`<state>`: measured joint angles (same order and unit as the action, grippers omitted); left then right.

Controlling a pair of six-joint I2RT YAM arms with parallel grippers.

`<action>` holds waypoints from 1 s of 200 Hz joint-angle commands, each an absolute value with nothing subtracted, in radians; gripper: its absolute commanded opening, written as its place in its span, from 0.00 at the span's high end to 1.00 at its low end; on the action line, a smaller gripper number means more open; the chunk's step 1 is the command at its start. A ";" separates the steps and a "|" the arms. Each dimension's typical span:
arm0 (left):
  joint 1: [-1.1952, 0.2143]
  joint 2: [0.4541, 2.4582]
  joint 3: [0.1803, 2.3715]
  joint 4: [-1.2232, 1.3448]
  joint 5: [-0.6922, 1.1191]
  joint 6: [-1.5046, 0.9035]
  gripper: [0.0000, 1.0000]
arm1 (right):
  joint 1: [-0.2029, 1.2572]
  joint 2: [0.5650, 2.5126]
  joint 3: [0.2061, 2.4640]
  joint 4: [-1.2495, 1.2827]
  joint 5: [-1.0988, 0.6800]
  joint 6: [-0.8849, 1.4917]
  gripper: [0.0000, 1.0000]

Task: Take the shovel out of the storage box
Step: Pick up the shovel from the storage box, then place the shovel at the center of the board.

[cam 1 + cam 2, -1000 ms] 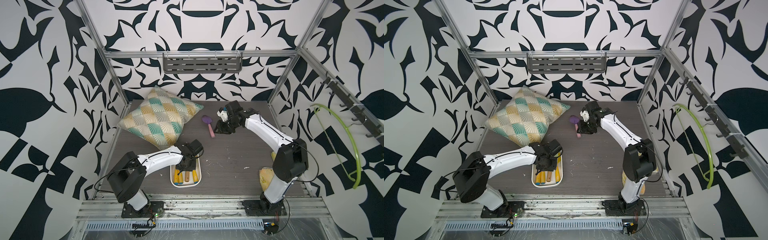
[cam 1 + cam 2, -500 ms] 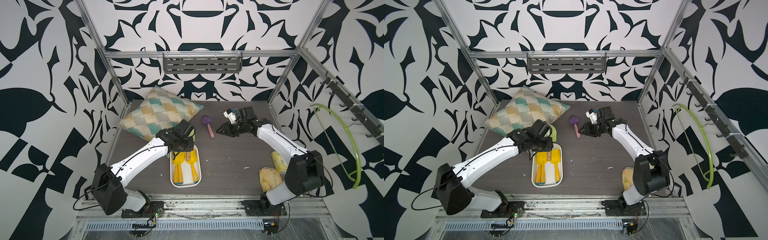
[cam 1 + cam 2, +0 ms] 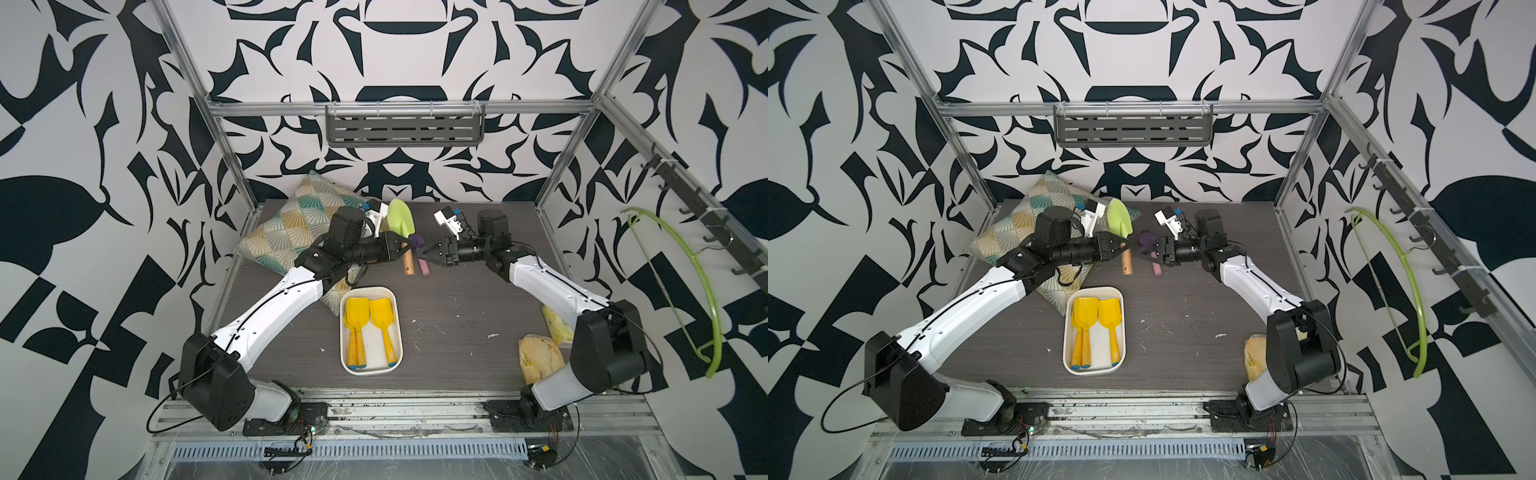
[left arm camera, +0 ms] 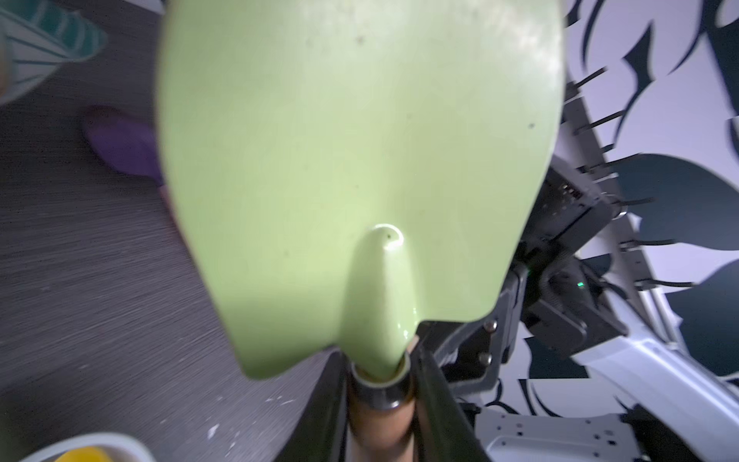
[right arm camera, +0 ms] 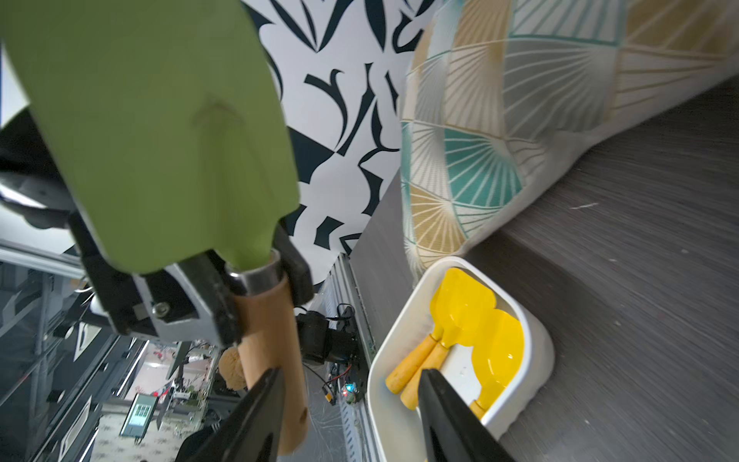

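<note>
The left tool (image 3: 406, 248) is clamped on the green shovel (image 3: 400, 216) just below the metal collar where the blade meets the wooden handle. In the left wrist view its fingers (image 4: 320, 408) press the handle from both sides. In both top views the blade points to 12 o'clock and the handle's free end to 6.

The right tool (image 3: 426, 252) faces it from 3 o'clock, nearly tip to tip, with jaws apart and holding nothing. In the right wrist view the handle's end shows just beside one of its fingers (image 5: 248, 416); whether they touch I cannot tell. A purple shovel (image 3: 419, 240) with a pink handle lies on the bench (image 3: 457, 316) under the gap between the two tools. A patterned pillow (image 3: 282, 226) fills the bench at 9 to 10 o'clock of the left tool, under its arm. Yellow bags (image 3: 538, 359) sit at 4 o'clock, by the right arm's base.

A second ago the left tool was down in the storage box (image 3: 372, 349); it has since risen to the far middle of the bench with the green shovel. The right tool then pointed down beside the purple shovel; it now lies level and its jaws have spread.

The green shovel is out of the storage box. The box stands at 6 o'clock of the left tool, well apart, with three yellow shovels (image 3: 357, 316) lying in it.
</note>
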<state>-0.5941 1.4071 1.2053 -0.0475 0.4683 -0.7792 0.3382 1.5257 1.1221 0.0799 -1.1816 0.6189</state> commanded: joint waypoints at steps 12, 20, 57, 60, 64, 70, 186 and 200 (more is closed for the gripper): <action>-0.586 1.439 1.140 0.247 0.569 -0.930 1.00 | 0.368 1.486 1.150 0.177 -1.254 0.649 0.41; -0.587 1.446 1.115 0.307 0.574 -0.966 1.00 | 0.370 1.485 1.150 0.174 -1.259 0.648 0.41; -0.587 1.455 1.084 0.366 0.575 -0.993 1.00 | 0.387 1.491 1.150 0.151 -1.266 0.635 0.43; -0.587 1.454 1.081 0.371 0.575 -0.994 1.00 | 0.389 1.492 1.150 0.151 -1.266 0.635 0.44; -0.587 1.452 1.080 0.376 0.574 -0.995 1.00 | 0.390 1.492 1.150 0.150 -1.266 0.635 0.46; -0.587 1.449 1.081 0.372 0.572 -0.991 1.00 | 0.390 1.492 1.152 0.155 -1.266 0.638 0.49; -0.584 1.400 1.112 0.008 0.394 -0.866 0.22 | 0.383 1.538 1.411 -0.694 -0.806 0.147 1.00; -0.574 1.388 1.107 -0.072 0.336 -0.875 0.20 | 0.383 1.550 1.448 -0.817 -0.608 0.115 1.00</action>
